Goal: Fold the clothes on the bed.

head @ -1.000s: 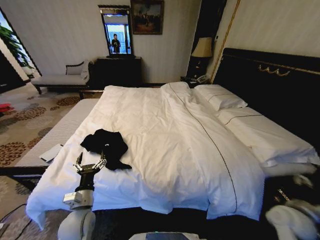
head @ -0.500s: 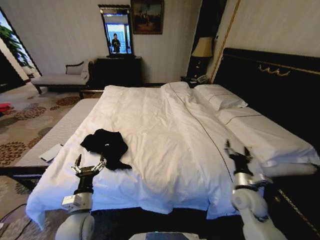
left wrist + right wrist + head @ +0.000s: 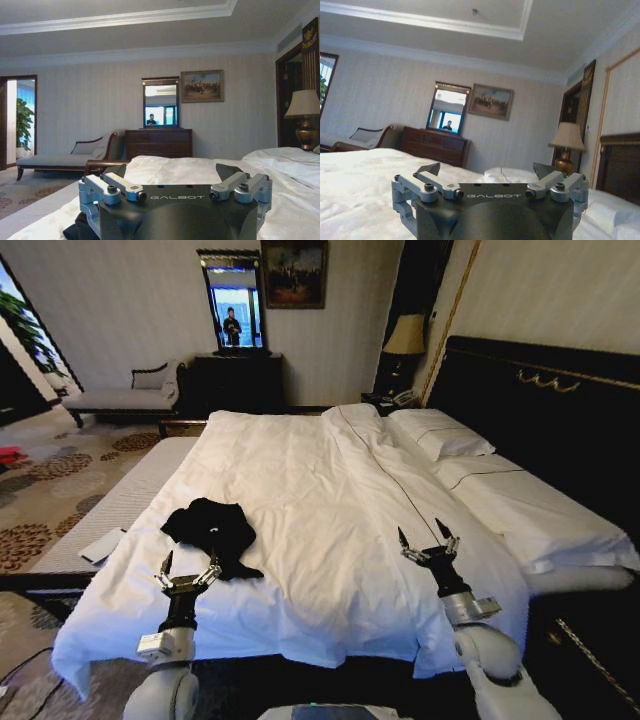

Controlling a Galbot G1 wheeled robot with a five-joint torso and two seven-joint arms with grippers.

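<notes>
The black T-shirt [image 3: 211,530] lay crumpled on the white duvet near the left edge of the bed [image 3: 330,510], just ahead of my left gripper [image 3: 186,571], which was the nearer. That gripper's fingers [image 3: 165,565] were spread wide, holding nothing, with the shirt's near hem just beyond their tips. My right gripper [image 3: 428,540] hovered well apart over bare duvet, fingers likewise spread and empty.

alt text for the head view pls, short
A crumpled black T-shirt lies near the left edge of a large white bed. The left hand hovers open just short of it; the right hand hovers open over bare duvet, far from the shirt.
</notes>
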